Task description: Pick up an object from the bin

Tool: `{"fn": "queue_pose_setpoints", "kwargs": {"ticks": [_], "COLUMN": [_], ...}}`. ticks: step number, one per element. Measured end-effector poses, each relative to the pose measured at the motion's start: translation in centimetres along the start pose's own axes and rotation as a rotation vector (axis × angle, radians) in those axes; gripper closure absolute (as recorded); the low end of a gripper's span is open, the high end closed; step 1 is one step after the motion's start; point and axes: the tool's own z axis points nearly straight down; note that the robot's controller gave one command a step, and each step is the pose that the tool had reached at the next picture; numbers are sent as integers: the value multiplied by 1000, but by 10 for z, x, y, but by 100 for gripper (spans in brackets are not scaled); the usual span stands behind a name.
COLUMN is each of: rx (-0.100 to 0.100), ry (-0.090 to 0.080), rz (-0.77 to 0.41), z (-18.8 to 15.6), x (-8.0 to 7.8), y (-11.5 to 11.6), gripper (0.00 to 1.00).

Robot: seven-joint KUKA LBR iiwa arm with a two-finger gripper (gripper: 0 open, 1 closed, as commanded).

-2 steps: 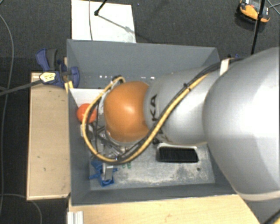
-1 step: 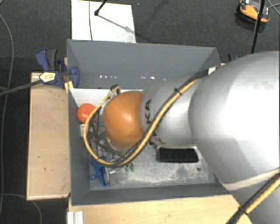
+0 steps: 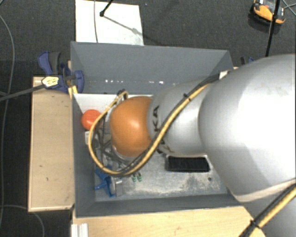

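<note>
One orange ball (image 3: 89,119), one black block (image 3: 187,164), one blue piece (image 3: 104,181)

This looked like a robotics lab or test workshop, not a home or a shop. A large silver robot arm (image 3: 240,134) took up much of the scene, with an orange cover (image 3: 132,125) at its wrist and a yellow cable (image 3: 178,113) running along it. It reached down into a grey metal bin (image 3: 148,65). The floor (image 3: 32,18) around the bin was dark carpet, and loose black cables (image 3: 23,90) trailed across it. At the upper right, a thin black stand (image 3: 272,34) stood by an orange and black device (image 3: 264,11) too small to identify.
</note>
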Motion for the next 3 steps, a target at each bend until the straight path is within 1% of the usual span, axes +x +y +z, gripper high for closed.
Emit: {"fn": "queue_pose_setpoints", "kwargs": {"ticks": [3], "rx": [-1], "ry": [0], "rz": [2], "z": [0], "x": [0], "y": [0], "gripper": [100]}}
